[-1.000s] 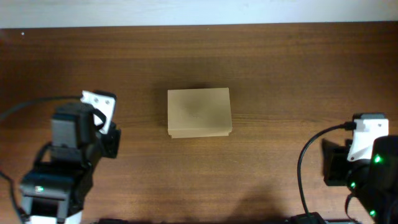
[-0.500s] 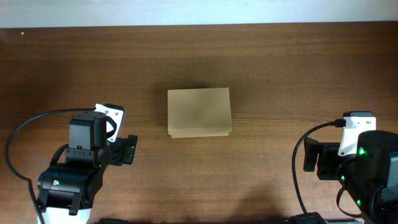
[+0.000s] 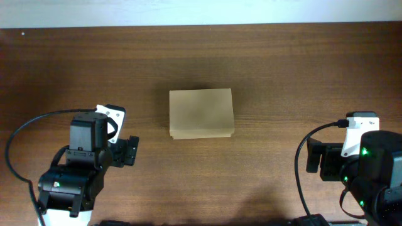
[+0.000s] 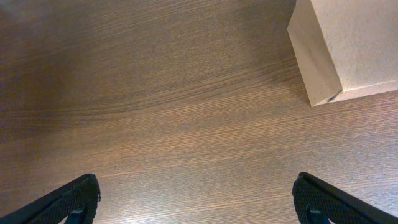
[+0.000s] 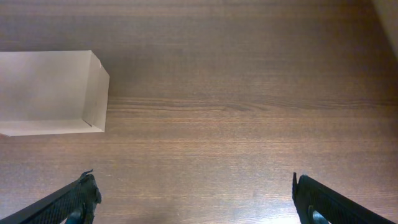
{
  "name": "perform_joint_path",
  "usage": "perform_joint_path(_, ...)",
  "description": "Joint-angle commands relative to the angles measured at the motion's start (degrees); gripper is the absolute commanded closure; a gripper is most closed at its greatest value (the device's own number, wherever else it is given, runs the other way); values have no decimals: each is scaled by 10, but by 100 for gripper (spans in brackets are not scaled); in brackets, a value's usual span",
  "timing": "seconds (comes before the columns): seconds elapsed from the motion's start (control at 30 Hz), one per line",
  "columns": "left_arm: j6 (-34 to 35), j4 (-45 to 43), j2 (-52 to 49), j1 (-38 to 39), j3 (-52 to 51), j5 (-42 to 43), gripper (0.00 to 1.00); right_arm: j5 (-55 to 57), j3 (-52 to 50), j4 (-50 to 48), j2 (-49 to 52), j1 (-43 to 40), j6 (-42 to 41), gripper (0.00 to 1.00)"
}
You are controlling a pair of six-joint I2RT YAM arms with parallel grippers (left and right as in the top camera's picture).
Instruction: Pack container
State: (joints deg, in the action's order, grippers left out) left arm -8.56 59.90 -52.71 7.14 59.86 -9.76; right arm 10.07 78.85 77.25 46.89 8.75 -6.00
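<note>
The container (image 3: 201, 113), a plain tan cardboard box with its lid down, lies flat at the middle of the wooden table. It shows at the top right of the left wrist view as the container (image 4: 348, 43), and at the left of the right wrist view as the container (image 5: 46, 93). My left gripper (image 3: 129, 150) sits to the front left of it, apart from it. Its jaws stand wide open over bare wood, with nothing in the left gripper (image 4: 198, 202). My right gripper (image 3: 314, 162) is at the front right, well clear of the box. The right gripper (image 5: 196, 199) is also open and empty.
The dark wooden table (image 3: 270, 75) runs back to a pale wall edge (image 3: 201, 12). Black cables (image 3: 25, 132) loop beside the left arm, and a cable (image 3: 308, 157) curves by the right arm.
Over the last second both arms shifted near the front edge and both sets of jaws spread wide. The box has not moved.
</note>
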Motion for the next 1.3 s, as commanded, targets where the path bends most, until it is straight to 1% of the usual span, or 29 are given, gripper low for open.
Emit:
perform_joint_path(0.0, 1, -3, 5, -3, 0, -8, 1, 12, -3, -3, 1, -2, -3, 1)
perform_joint_path(0.13, 1, -3, 5, -3, 0, -8, 1, 26, -13, -8, -20, -15, 2, 1)
perform_joint_path(0.23, 1, -3, 5, -3, 0, -8, 1, 24, -63, -51, -65, -47, -2, 1)
perform_joint_path(0.37, 1, -3, 5, -3, 0, -8, 1, 9, -185, -156, -158, -97, -5, 1)
perform_joint_path(0.47, 1, -3, 5, -3, 0, -8, 1, -5, -313, -269, -240, -123, -5, 1)
perform_joint_path(0.6, 1, -3, 5, -3, 0, -8, 1, -6, -452, -342, -322, -129, -5, 1)
perform_joint_path(0.77, 1, -3, 5, -3, 0, -8, 1, -6, -565, -363, -388, -129, -5, 1)
perform_joint_path(0.97, 1, -3, 5, -3, 0, -8, 1, -23, -654, -375, -452, -129, -5, 1)
perform_joint_path(1.03, 1, -3, 5, -3, 0, -8, 1, -30, -673, -377, -467, -129, -5, 1)
perform_joint_path(1.27, 1, -3, 5, -3, 0, -8, 1, -36, -691, -376, -467, -129, -5, 1)
